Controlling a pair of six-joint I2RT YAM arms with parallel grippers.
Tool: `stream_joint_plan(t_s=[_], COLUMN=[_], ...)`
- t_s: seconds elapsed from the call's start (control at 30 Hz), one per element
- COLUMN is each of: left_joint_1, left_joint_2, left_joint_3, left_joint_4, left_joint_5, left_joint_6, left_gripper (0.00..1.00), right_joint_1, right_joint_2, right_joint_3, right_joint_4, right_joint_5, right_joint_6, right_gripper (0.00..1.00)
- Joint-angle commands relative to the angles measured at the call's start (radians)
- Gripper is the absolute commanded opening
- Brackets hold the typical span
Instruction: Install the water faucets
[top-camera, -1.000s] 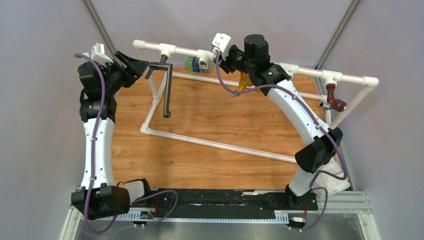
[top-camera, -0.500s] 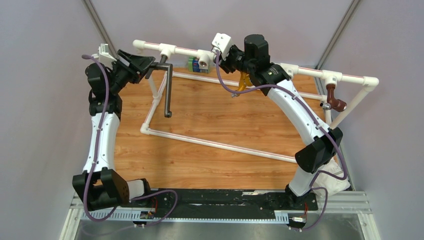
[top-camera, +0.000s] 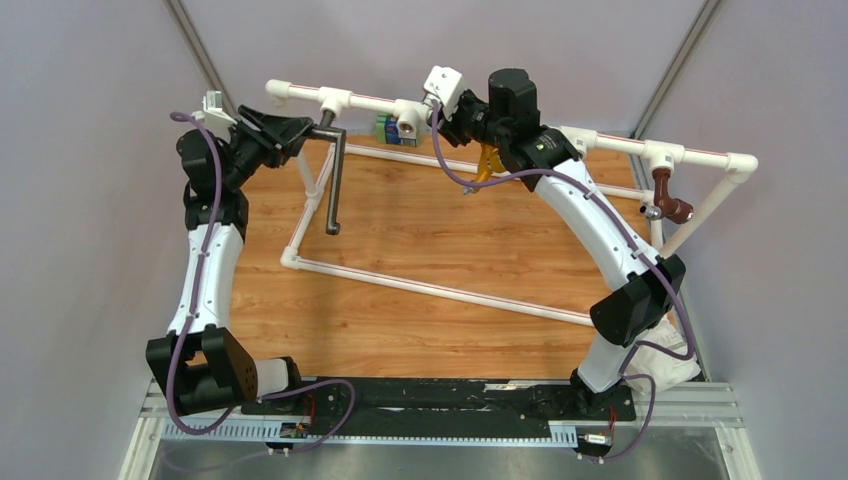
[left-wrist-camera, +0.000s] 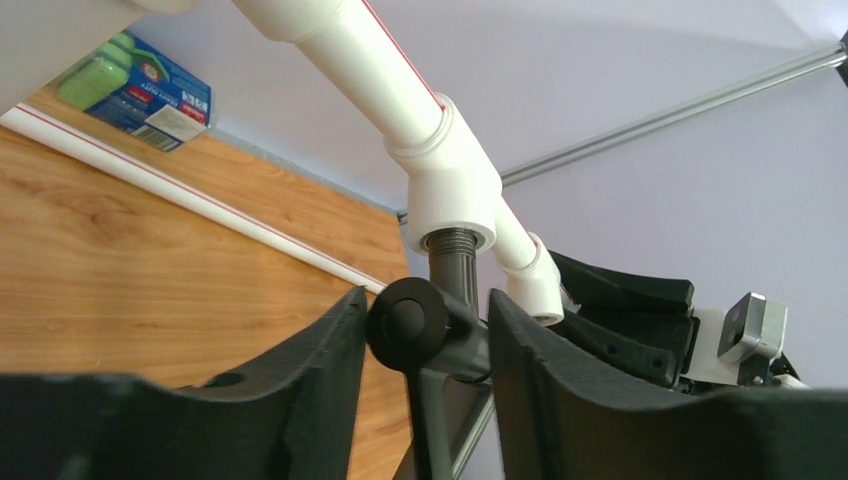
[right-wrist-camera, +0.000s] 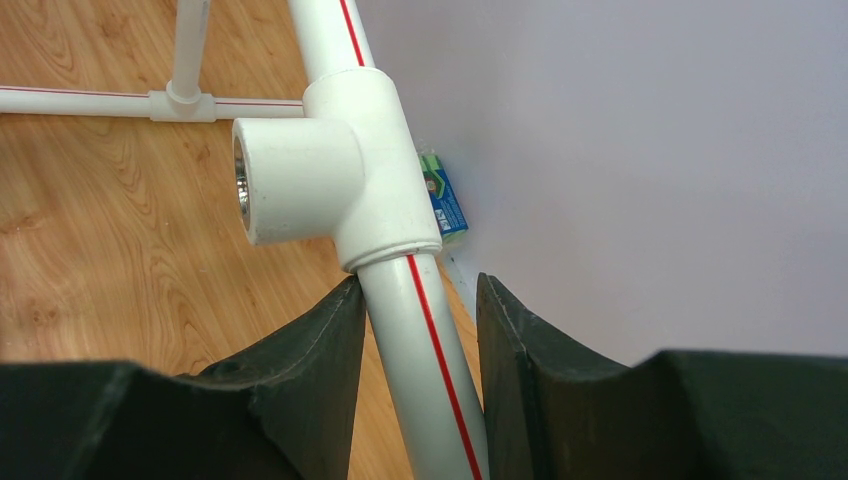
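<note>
The water faucet (top-camera: 338, 180), a long dark grey tube, hangs from a white tee (top-camera: 335, 101) on the rear pipe, its threaded end (left-wrist-camera: 455, 250) in the tee's socket (left-wrist-camera: 452, 205). My left gripper (top-camera: 300, 135) is closing on the cross-bar handle (left-wrist-camera: 408, 320): one finger touches the round end cap and the other sits against the bar, as the left wrist view (left-wrist-camera: 425, 330) shows. My right gripper (top-camera: 437, 106) is shut on the white pipe (right-wrist-camera: 420, 360) just beside an empty tee (right-wrist-camera: 330, 180).
A white pipe frame (top-camera: 430, 285) lies on the wooden table (top-camera: 450, 240). An orange tap (top-camera: 488, 160) hangs under the right arm and a brown tap (top-camera: 668, 195) hangs at the right corner. A green and blue box (top-camera: 388, 129) stands by the back wall.
My left gripper moved right to the faucet's cross-bar handle and its fingers closed in around it. The right arm stayed on the pipe.
</note>
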Motion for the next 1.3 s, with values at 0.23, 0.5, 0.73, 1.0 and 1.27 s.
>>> stream_joint_plan(t_s=[0.23, 0.5, 0.73, 1.0, 1.27], left_joint_1=[-0.071, -0.201, -0.379, -0.502, -0.613], left_joint_2=[-0.011, -0.017, 0.014, 0.054, 0.095], left_joint_3=[0.075, 0.262, 0.394, 0.388, 0.365], left_joint_4=[0.049, -0.289, -0.502, -0.532, -0.482], left_joint_5=[-0.024, -0.168, -0.312, -0.322, -0.288], left_joint_6=[0.036, 0.335, 0.612, 0.665, 0.630], left_gripper=[0.09, 0.01, 0.03, 0.15, 0.39], right_joint_1=[0.048, 0.050, 0.050, 0.050, 0.048], right_joint_2=[0.049, 0.049, 0.050, 0.052, 0.054], right_joint_3=[-0.043, -0.043, -0.042, -0.040, -0.040], right_joint_4=[-0.118, -0.117, -0.116, -0.116, -0.116], right_joint_5=[-0.098, -0.098, -0.100, -0.101, -0.103], right_joint_6=[0.123, 0.126, 0.125, 0.126, 0.126], right_gripper=[0.00, 0.00, 0.00, 0.00, 0.00])
